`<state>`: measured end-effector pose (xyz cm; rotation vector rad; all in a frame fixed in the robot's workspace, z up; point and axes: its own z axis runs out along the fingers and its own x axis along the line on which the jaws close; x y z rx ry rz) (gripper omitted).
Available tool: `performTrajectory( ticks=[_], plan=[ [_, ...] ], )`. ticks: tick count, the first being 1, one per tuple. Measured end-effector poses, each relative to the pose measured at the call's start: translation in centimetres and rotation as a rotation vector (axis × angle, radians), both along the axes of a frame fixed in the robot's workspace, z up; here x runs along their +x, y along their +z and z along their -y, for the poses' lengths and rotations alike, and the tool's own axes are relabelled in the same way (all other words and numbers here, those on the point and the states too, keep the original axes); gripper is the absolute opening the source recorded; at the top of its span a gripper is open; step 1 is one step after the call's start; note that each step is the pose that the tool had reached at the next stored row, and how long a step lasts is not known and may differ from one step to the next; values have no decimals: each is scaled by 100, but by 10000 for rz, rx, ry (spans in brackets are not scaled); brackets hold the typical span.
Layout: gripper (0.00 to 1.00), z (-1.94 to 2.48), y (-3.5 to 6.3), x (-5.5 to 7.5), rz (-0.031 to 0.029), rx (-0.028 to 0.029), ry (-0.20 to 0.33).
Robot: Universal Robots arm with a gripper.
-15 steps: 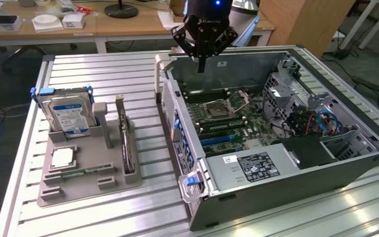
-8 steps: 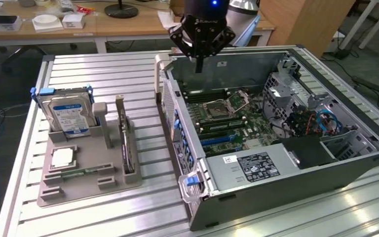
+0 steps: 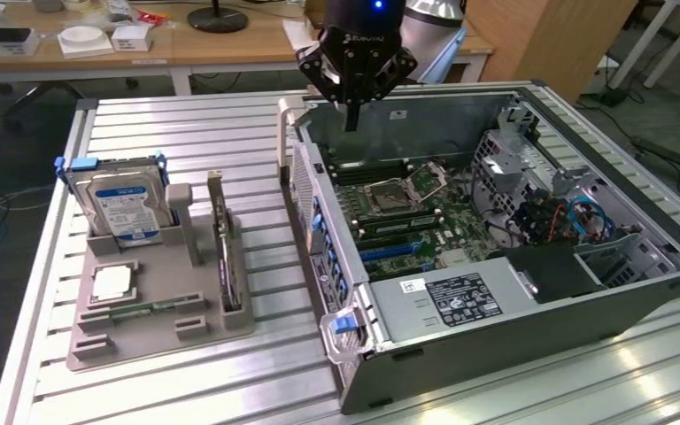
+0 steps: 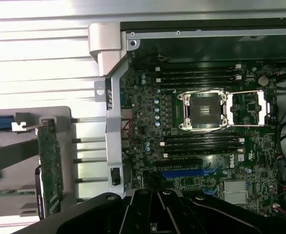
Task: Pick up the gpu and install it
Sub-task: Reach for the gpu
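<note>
The gpu (image 3: 224, 252) is a thin dark card standing on edge in a slot of the grey holder tray (image 3: 139, 341), on the exterior view's left. In the wrist view the gpu (image 4: 49, 168) shows its green edge and a silvery bracket end. My gripper (image 3: 351, 122) hangs shut and empty over the open computer case (image 3: 623, 297), well away from the card. Its black fingers (image 4: 157, 204) point down over the motherboard (image 4: 148, 105), close to the blue slot (image 4: 182, 173).
A silver hard drive (image 3: 121, 208) with a blue-white label stands in the tray's far end. A processor chip (image 3: 112, 282) and a green memory strip (image 3: 145, 310) lie nearer. The case's perforated wall (image 3: 308, 204) rises between tray and motherboard. Everything rests on a ribbed metal table (image 3: 198, 124).
</note>
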<state>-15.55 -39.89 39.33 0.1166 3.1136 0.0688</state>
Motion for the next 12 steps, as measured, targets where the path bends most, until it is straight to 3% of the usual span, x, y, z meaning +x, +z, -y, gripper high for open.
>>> performTrajectory(
  ticks=[12],
  plan=[
    [10,0,0,-85,-1,0,0]
  ],
)
